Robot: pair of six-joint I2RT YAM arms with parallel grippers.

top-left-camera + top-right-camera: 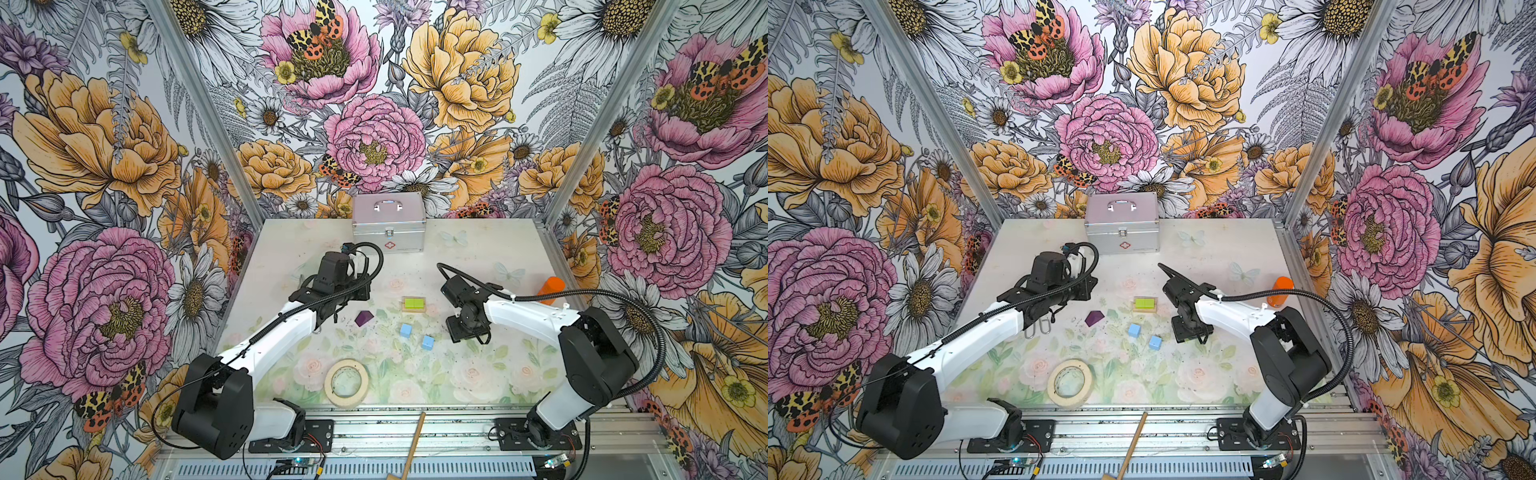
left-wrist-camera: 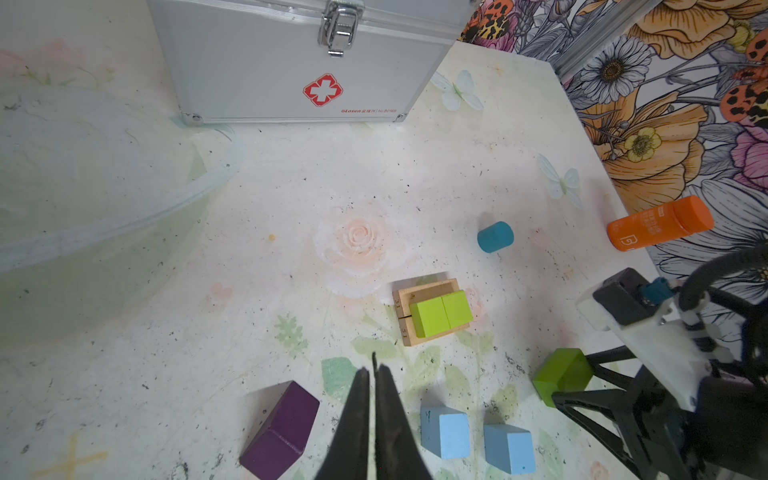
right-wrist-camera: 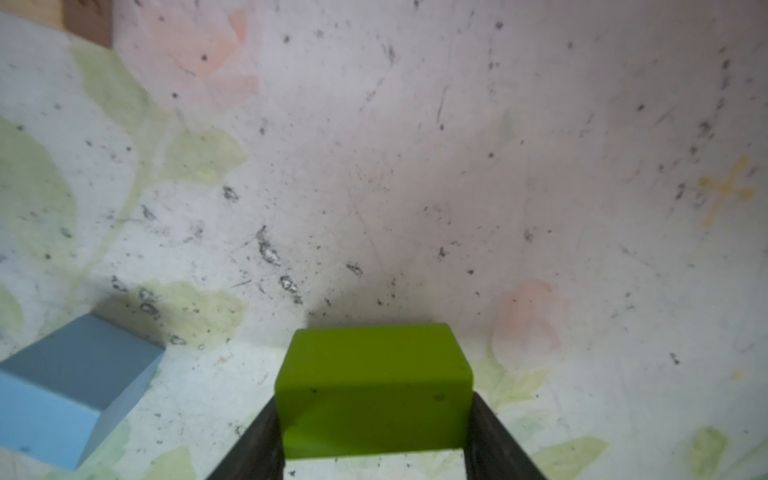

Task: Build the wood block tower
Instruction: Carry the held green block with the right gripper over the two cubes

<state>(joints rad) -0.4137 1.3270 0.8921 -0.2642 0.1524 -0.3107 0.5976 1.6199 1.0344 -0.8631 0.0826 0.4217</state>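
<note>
Right now my right end effector (image 3: 374,401) has a dark finger pressed against each side of a loose lime-green block (image 3: 374,365), so I read it as grasping that block. The block sits low over the bench (image 3: 415,166). I cannot tell whether its underside touches the surface.

My left end effector (image 2: 371,372) is clenched, fingers together with nothing between them. It hangs above the bench between the purple roof block (image 2: 280,428) and a light-blue cube (image 2: 444,432). A second light-blue cube (image 2: 509,449) stands just beside the first, apart from it.

The tower's base is near the middle of the bench: two tan bars (image 2: 405,316) lie side by side, and a lime-green pair (image 2: 440,311) rests on them, the two blocks touching each other. In both top views the purple roof block lies on the left arm's side of this base, and the two cubes lie in front of it, toward the arm mounts. The right arm's wrist is just to the right of the cubes.

The teal cylinder (image 2: 495,237) stands upright beyond the base, well apart from it. An orange container (image 1: 552,289) is at the bench's right edge, a tape roll (image 1: 347,382) lies flat near the front, and a silver first-aid case (image 1: 389,222) stands against the back wall.
</note>
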